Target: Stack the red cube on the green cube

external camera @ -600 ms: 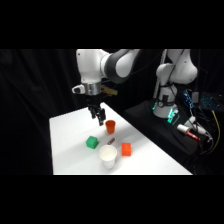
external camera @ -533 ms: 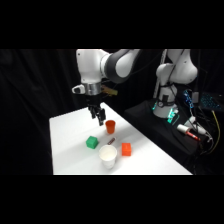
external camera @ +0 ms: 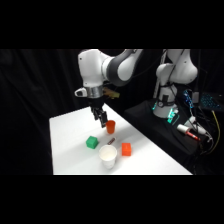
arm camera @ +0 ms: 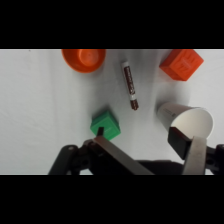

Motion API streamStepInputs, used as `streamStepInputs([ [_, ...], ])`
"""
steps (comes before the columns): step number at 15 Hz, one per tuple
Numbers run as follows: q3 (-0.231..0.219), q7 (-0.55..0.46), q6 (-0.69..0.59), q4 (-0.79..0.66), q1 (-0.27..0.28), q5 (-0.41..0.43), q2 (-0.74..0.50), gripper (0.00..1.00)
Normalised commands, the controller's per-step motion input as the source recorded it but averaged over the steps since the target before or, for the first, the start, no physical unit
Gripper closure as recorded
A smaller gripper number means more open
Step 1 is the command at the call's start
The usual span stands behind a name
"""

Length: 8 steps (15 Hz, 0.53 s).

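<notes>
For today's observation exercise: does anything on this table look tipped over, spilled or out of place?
Nothing stands out. The white cup and orange cup stand upright, the marker lies flat between them, and both cubes sit apart on the table.

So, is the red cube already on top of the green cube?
No, the red cube sits on the table apart from the green cube, with a marker between them.

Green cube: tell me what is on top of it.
Nothing rests on the green cube; in the side view its top face is bare. The red cube sits apart on the table. In the wrist view the pincer finger covers the cube's near edge.
</notes>
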Motion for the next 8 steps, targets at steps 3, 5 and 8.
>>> streamStepInputs([
  [3, 0.020, 0.45, 0.22, -0.29, 0.121, -0.127, -0.16, 0.00],
  [5, 0.031, 0.46, 0.25, -0.31, 0.139, -0.131, -0.18, 0.00],
  [8, 0.035, 0.46, 0.21, -0.30, 0.150, -0.127, -0.20, 0.00],
])
